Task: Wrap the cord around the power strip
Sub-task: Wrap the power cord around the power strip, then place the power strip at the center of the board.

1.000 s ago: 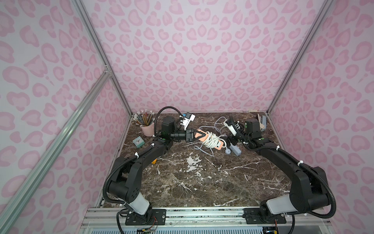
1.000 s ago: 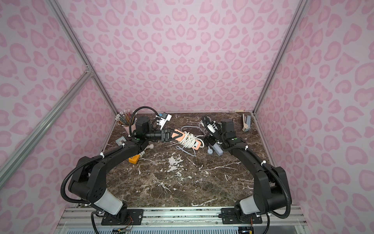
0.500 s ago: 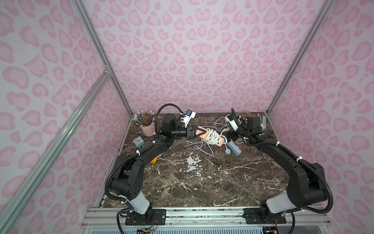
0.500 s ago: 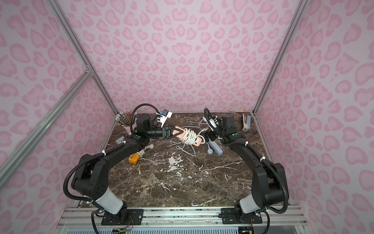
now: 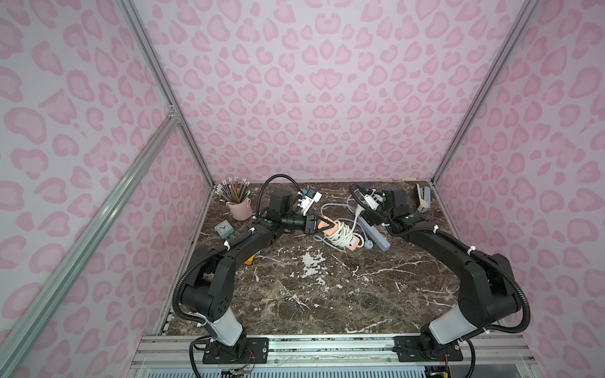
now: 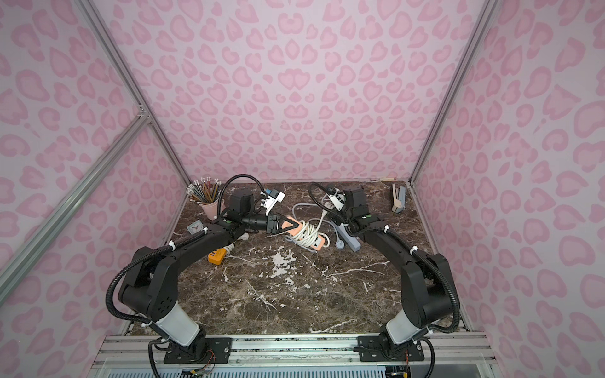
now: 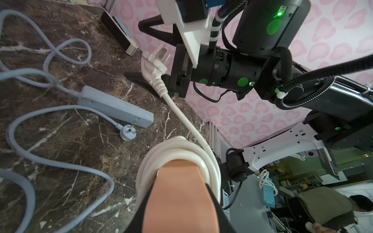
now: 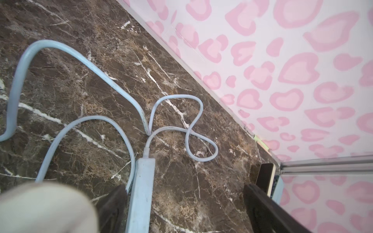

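My left gripper (image 5: 331, 225) (image 6: 294, 225) is shut on one end of the salmon power strip (image 5: 355, 244) (image 6: 319, 243) (image 7: 177, 197). The white cord (image 5: 342, 232) (image 6: 306, 234) (image 7: 177, 145) is coiled round the strip's middle in several turns. Its free end runs to the white plug (image 7: 154, 62) (image 5: 360, 209). That plug rests against one finger of my right gripper (image 7: 133, 52) (image 5: 364, 212) (image 6: 330, 212), which stands open with its jaws wide apart. In the right wrist view the right gripper (image 8: 187, 211) spans a pale blue power strip, and a blurred white shape (image 8: 40, 207) fills one corner.
A pale blue power strip (image 5: 373, 234) (image 8: 141, 191) with its loose looping cord (image 8: 121, 90) and round plug (image 7: 127, 134) lies under and beside the right gripper. A pink pencil cup (image 5: 239, 206), small clock (image 5: 225, 229), stapler (image 5: 423, 198) and orange object (image 6: 217, 256) sit nearby.
The left gripper raised the wrapped strip a little, then lowered it again. The right wrist shifted at about the same height, its jaws staying wide apart.
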You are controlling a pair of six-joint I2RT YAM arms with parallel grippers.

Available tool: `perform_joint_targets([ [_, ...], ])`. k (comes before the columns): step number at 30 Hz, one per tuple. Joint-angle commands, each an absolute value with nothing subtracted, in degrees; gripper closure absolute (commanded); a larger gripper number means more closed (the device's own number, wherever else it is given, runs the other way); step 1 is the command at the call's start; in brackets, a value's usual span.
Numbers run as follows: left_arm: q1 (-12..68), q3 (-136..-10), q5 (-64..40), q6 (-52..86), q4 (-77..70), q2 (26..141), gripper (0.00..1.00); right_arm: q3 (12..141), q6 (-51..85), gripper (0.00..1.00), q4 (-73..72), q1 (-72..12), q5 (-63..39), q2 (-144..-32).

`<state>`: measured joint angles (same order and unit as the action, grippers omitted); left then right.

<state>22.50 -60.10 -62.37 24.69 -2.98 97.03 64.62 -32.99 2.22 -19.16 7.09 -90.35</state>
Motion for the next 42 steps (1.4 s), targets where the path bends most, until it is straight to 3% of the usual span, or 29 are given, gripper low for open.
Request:
perform_joint_targets([
  [1,22.7,-58.6,-66.6,29.4,-14.8,95.3,0.97,64.1,-39.1,0.05,-1.9,-21.9,7.0,-91.7],
  [7,22.9,-53.8,-69.3,44.0,-36.0,94.3,0.97,66.6,-40.0,0.05,1.0,-23.4,2.1,-95.9],
  [13,21.0,-53.3,-66.5,45.5,-38.4,94.5,0.97,65.6,-39.2,0.06,4.1,-23.5,0.2,-96.1],
  [23,18.7,-48.5,-61.3,65.4,-65.2,98.7,0.97,63.7,-27.4,0.05,6.2,-20.3,-3.6,-92.0],
  [32,17.3,-46.2,-53.8,62.2,-61.3,97.2,0.97,68.6,-10.6,0.05,10.8,-15.8,-8.9,-92.9],
  [42,15.7,-41.5,-45.5,67.4,-69.7,96.7,0.97,68.7,9.1,0.11,10.7,-12.6,-13.1,-93.6],
])
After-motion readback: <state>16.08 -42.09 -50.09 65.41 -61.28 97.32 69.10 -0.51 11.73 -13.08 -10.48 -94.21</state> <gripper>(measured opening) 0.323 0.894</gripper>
